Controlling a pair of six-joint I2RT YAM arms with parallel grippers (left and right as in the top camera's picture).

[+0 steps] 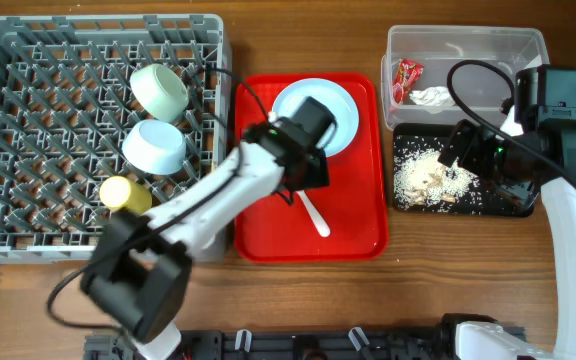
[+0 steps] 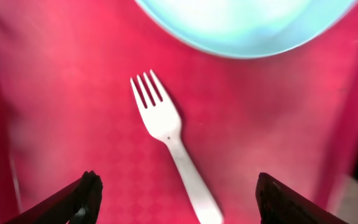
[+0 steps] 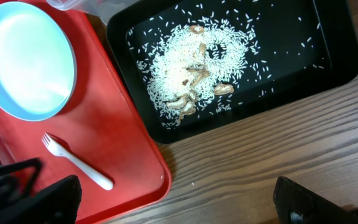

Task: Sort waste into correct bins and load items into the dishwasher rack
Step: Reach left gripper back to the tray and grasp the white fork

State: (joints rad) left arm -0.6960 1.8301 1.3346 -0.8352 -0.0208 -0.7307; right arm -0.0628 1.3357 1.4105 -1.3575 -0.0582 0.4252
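— Well, where's the pale-blue plate (image 1: pixel 346 112)?
— At the far end of the red serving tray (image 1: pixel 353 215).
— The left gripper (image 2: pixel 176 182)?
— Over that tray, jaws spread either side of the white fork (image 2: pixel 163 121).
— And the right gripper (image 3: pixel 176 190)?
— Right of the tray, jaws wide apart, holding nothing.

The left arm (image 1: pixel 208 195) and right arm (image 1: pixel 573 215) have white links, black joints and looping black cables (image 1: pixel 478 75); the left gripper (image 2: pixel 179 199) is black.

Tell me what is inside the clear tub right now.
The clear tub holds a red wrapper and a crumpled white tissue. The right arm covers part of its right end, so anything there is hidden.
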